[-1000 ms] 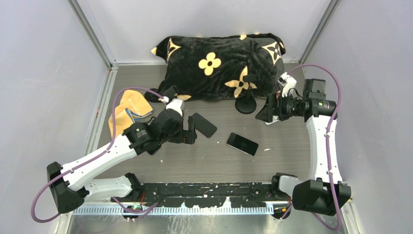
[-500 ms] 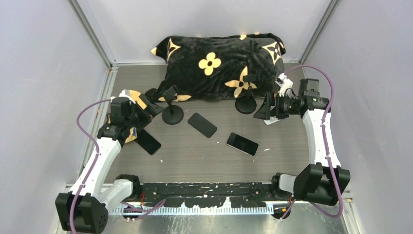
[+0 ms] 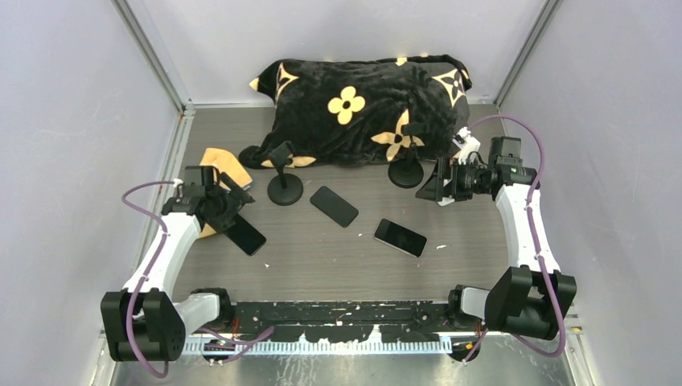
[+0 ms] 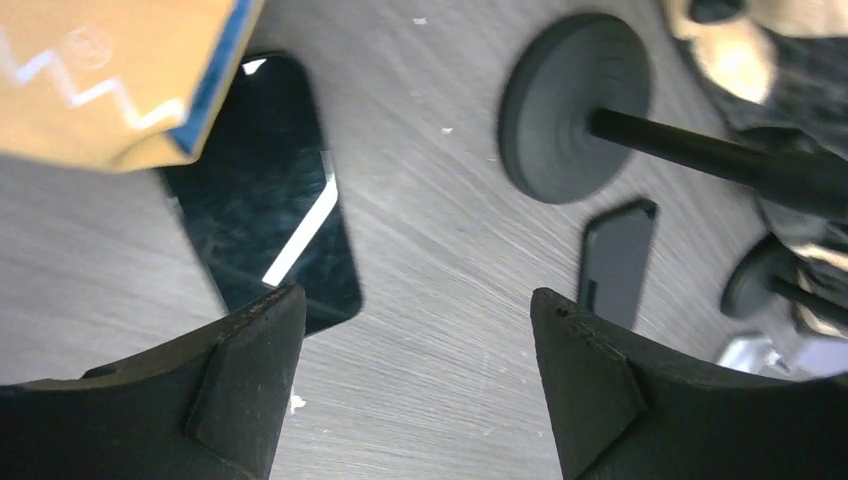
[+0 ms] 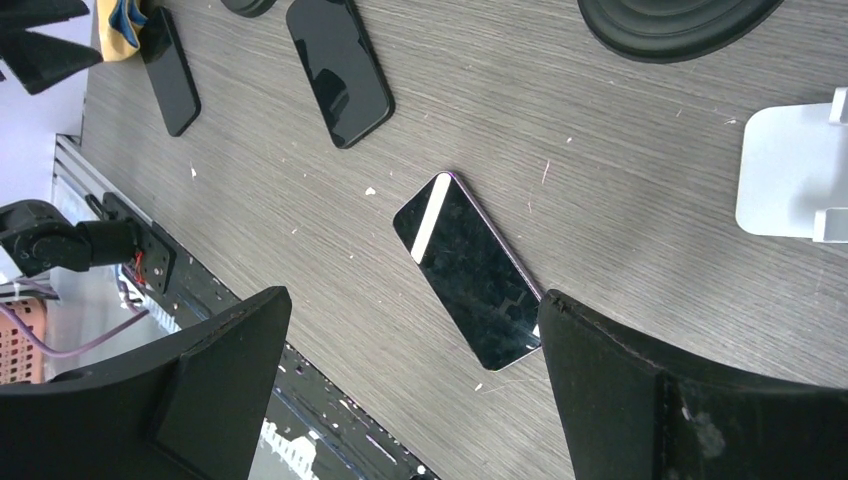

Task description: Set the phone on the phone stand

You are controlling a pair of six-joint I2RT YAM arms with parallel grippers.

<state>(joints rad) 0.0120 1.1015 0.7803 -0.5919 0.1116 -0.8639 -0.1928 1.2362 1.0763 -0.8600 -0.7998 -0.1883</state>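
Three dark phones lie flat on the table: a left one point(image 3: 245, 235), a middle one point(image 3: 334, 206) and a right one point(image 3: 400, 237). Two black stands with round bases stand in front of the pillow, one on the left point(image 3: 284, 186) and one on the right point(image 3: 406, 169). My left gripper point(image 3: 233, 207) is open and empty just above the left phone point(image 4: 270, 220). My right gripper point(image 3: 428, 188) is open and empty beside the right stand, above the right phone point(image 5: 475, 265).
A black pillow with yellow flowers point(image 3: 362, 104) fills the back. An orange cloth point(image 3: 219, 165) lies at the left and overlaps the left phone's end point(image 4: 110, 80). A small white stand point(image 5: 790, 180) sits by my right gripper. Grey walls close in both sides.
My left arm has swung back from the middle of the table to the left side, uncovering the left phone. My right gripper has shifted slightly left.
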